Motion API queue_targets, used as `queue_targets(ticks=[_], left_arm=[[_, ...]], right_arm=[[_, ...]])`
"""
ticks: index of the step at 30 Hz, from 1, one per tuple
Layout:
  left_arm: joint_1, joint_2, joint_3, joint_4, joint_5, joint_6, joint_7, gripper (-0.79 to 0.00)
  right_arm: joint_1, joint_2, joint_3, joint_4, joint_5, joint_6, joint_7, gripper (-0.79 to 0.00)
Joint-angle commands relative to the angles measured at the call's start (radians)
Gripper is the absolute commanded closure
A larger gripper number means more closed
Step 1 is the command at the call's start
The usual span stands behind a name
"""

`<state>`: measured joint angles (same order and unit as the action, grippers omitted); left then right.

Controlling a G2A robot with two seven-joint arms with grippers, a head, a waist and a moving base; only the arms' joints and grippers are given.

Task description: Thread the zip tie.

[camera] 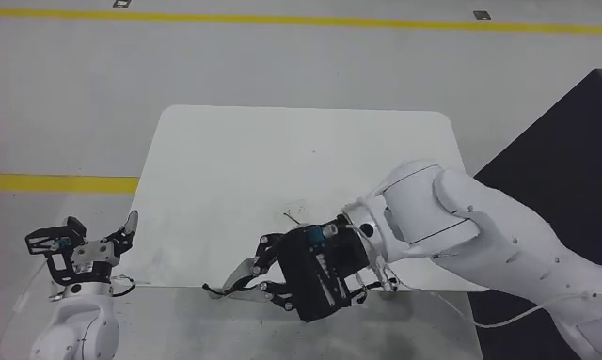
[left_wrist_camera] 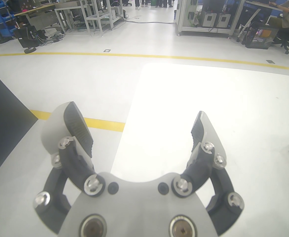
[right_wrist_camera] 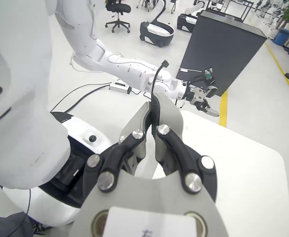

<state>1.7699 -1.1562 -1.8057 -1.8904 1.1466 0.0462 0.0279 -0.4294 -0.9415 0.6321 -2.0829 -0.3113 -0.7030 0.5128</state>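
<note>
Right wrist view: the right gripper point(right_wrist_camera: 154, 101) has its jaws pressed together on the black zip tie point(right_wrist_camera: 155, 81), which curves out past the fingertips with its head end free in the air. In the top view this gripper sits at the near edge of the white surface point(camera: 301, 153). The left gripper point(left_wrist_camera: 134, 110) is well apart, by the surface's left edge, its jaws spread wide with nothing between them.

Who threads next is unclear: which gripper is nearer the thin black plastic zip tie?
Right. The right gripper is shut on the black zip tie; the left gripper hangs open, well apart.
</note>
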Motion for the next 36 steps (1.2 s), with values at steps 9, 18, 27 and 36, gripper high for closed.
queue_targets(ticks=[9,18,27,36], left_arm=[[0.0,0.0,0.0,0.0,0.0,0.0,0.0,-0.785],[0.0,0.0,0.0,0.0,0.0,0.0,0.0,-0.785],[0.0,0.0,0.0,0.0,0.0,0.0,0.0,-0.785],[0.0,0.0,0.0,0.0,0.0,0.0,0.0,-0.785]], right_arm=[[-0.147,0.047,0.191,-0.102,0.227,0.02,-0.003,0.0],[-0.22,0.066,0.289,-0.113,0.29,0.006,0.061,0.0],[-0.245,0.077,0.316,0.034,0.41,0.018,0.215,0.0],[-0.354,0.141,0.401,0.21,0.772,-0.035,0.569,0.0]])
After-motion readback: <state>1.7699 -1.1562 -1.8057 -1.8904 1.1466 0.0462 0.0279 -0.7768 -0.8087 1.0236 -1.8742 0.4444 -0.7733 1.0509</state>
